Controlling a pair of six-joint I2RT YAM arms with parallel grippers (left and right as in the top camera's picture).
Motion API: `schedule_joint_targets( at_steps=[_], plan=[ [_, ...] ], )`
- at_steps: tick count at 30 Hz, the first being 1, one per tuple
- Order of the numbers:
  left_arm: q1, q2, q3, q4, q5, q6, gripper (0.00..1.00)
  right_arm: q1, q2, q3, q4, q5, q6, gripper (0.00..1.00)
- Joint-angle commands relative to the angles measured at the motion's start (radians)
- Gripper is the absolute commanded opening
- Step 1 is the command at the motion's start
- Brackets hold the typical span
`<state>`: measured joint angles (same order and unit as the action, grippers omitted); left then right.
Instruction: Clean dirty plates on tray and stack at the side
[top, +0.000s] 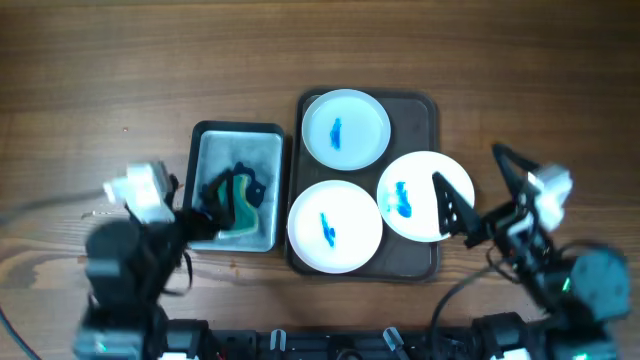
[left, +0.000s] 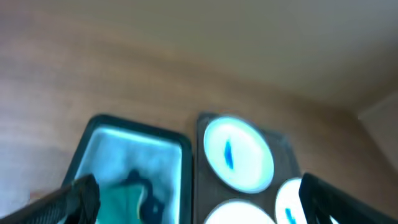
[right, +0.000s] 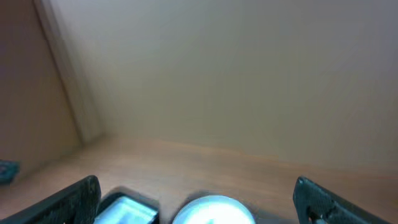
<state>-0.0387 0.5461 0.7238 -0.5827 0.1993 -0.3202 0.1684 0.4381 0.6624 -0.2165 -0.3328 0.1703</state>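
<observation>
Gaping wide, left gripper (left: 199, 180) and right gripper (right: 196, 183) grasp nothing; the right one seemingly overlaps a blue-smeared plate (top: 410, 222).

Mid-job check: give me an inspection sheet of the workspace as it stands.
Surface: wooden table.
Job's things: far plate, near plate and right plate, all blue-smeared, on the tray; none stacked aside. Sponge in the bin.
Clutter: nothing seen.
Grippers: left gripper open, by the bin; right gripper open, by the right plate.
Cables: grey cable at left; black cable at right.
Surroundings: blurred plain wall.
</observation>
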Motion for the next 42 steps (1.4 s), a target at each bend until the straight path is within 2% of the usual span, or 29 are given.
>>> schedule_joint_targets(
  at_steps=[1,4,8,11,15,18,21,26,29,32,36,38,40,41,42],
  plan=[
    [-0.006,0.27,0.321,-0.224,0.022,-0.002,1.0,-0.005,0.256,0.292,-0.217,-0.105,-0.08,1.0],
    [-0.006,0.472,0.568,-0.46,0.021,-0.001,1.0,-0.005,0.466,0.54,-0.468,-0.117,-0.122,0.99],
    [-0.006,0.645,0.764,-0.619,0.025,-0.003,1.0,-0.004,0.641,0.712,-0.589,-0.117,-0.092,1.0],
    [-0.006,0.706,0.79,-0.632,0.098,-0.005,1.0,-0.004,0.706,0.728,-0.608,-0.146,-0.093,1.0],
    [-0.006,0.766,0.789,-0.695,0.09,-0.002,1.0,-0.004,0.756,0.725,-0.702,-0.215,-0.104,1.0],
    [-0.006,0.803,0.774,-0.75,0.012,-0.017,1.0,0.009,0.78,0.707,-0.79,-0.213,-0.105,1.0],
    [-0.006,0.841,0.711,-0.773,-0.121,-0.103,0.97,0.06,0.781,0.642,-0.829,-0.17,-0.094,1.0],
    [-0.011,0.881,0.519,-0.646,-0.141,-0.126,0.8,0.177,0.781,0.536,-0.803,-0.061,0.003,1.0],
    [-0.029,0.917,0.404,-0.551,-0.141,-0.126,0.74,0.237,0.782,0.489,-0.78,0.026,0.056,1.0],
    [-0.053,0.963,0.317,-0.459,-0.142,-0.134,0.63,0.275,0.782,0.447,-0.729,0.027,0.082,1.0],
    [-0.076,1.038,0.254,-0.323,-0.146,-0.134,0.49,0.283,0.782,0.406,-0.71,0.023,0.121,1.0],
    [-0.089,1.081,0.242,-0.271,-0.146,-0.134,0.48,0.283,0.782,0.396,-0.71,0.019,0.122,1.0],
    [-0.106,1.129,0.242,-0.23,-0.172,-0.134,0.41,0.283,0.782,0.39,-0.713,0.019,0.129,0.99],
    [-0.115,1.157,0.242,-0.205,-0.204,-0.134,0.33,0.283,0.782,0.389,-0.714,0.019,0.135,0.98],
    [-0.121,1.178,0.242,-0.189,-0.231,-0.134,0.16,0.283,0.782,0.389,-0.714,0.019,0.148,0.97]
  ],
)
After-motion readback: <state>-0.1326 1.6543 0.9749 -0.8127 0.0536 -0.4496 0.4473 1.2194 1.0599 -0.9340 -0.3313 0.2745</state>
